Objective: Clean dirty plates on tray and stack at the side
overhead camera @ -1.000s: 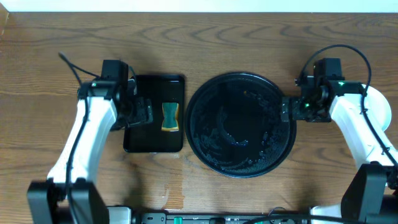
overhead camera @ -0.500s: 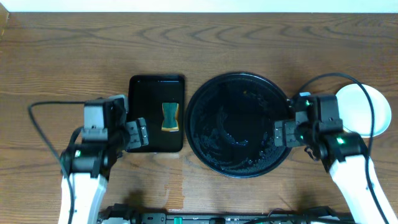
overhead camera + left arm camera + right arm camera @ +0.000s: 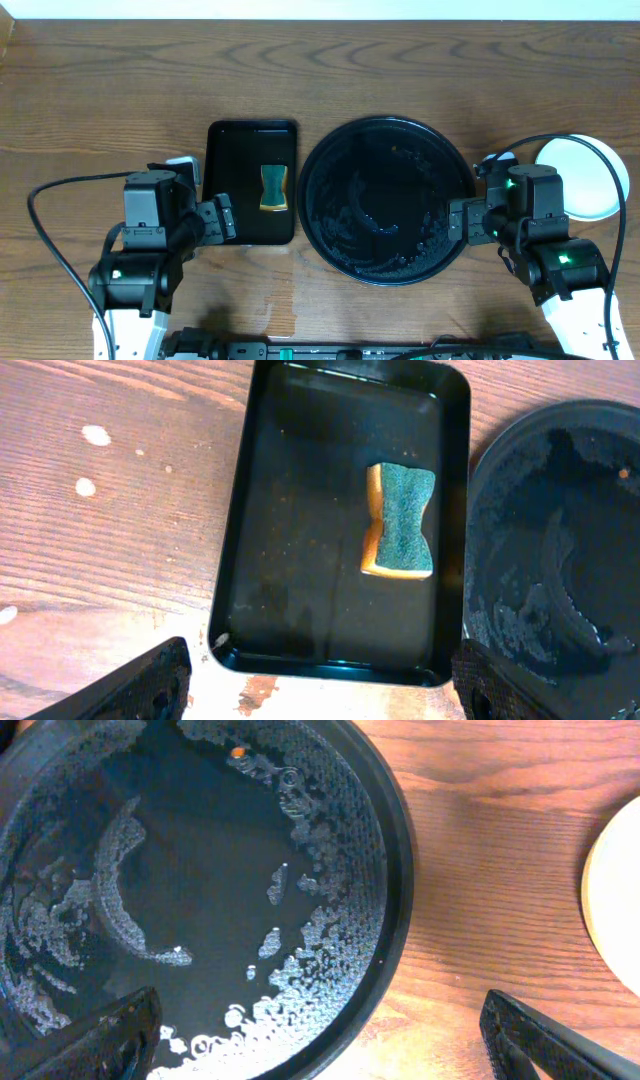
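The round black tray [image 3: 388, 122] lies mid-table, wet with suds and droplets, and no plate lies on it. The plates [image 3: 582, 178] show as one pale round disc on the wood to its right; how many are stacked cannot be told from above. My right gripper [image 3: 458, 222] hangs open over the tray's right rim [image 3: 396, 890], with the plates' edge [image 3: 618, 910] at the far right. My left gripper [image 3: 222, 218] is open and holds nothing, at the near left corner of a rectangular tray. Its fingers frame that tray's near edge in the left wrist view [image 3: 320, 695].
A small rectangular black tray [image 3: 235, 170] sits left of the round one and holds a green and yellow sponge [image 3: 273, 188], also seen from the left wrist [image 3: 400, 520]. White flecks dot the wood to its left [image 3: 96, 435]. A cable loops at the left.
Both arms have drawn back toward the near table edge. The right arm has come off the plates, which now show more fully. Both grippers stayed open.
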Available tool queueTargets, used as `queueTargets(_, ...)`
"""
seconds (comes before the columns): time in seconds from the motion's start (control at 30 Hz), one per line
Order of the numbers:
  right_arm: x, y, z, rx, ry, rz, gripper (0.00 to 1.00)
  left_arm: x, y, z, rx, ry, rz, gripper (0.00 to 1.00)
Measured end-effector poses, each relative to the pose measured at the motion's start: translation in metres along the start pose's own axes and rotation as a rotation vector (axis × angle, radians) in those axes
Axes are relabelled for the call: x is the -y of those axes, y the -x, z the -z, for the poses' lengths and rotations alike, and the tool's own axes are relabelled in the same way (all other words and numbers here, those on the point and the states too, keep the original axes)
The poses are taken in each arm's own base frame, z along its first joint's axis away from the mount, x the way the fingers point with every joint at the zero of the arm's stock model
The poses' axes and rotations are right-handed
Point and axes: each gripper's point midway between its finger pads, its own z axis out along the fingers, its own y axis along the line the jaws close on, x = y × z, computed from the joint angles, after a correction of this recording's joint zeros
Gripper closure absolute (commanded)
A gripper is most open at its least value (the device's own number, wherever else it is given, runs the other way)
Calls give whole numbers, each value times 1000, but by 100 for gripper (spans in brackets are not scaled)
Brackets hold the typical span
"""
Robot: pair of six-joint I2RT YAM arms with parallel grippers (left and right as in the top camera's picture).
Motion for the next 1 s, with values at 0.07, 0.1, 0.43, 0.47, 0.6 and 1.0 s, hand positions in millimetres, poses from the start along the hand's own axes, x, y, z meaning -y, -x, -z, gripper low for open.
queueTargets(0.07,0,0,0,0,0,0,1,0,-1,-1,-7,1,1,16)
queueTargets(0.1,0,0,0,0,-1,0,1,0,-1,-2,-9,2,1,16)
queueTargets(0.43,1,0,0,0,-7,0,1,-1,-2,-5,-23,5,2,15)
queueTargets(0.47,1,0,0,0,-7,0,1,-1,-2,-5,-23,5,2,15)
queueTargets(0.6,1,-2,2,8,-7,1,1,-1,-2,-5,-23,5,2,15)
queueTargets(1.0,-1,24,35,377,6,15,1,-1,-2,-5,-24,5,2,16)
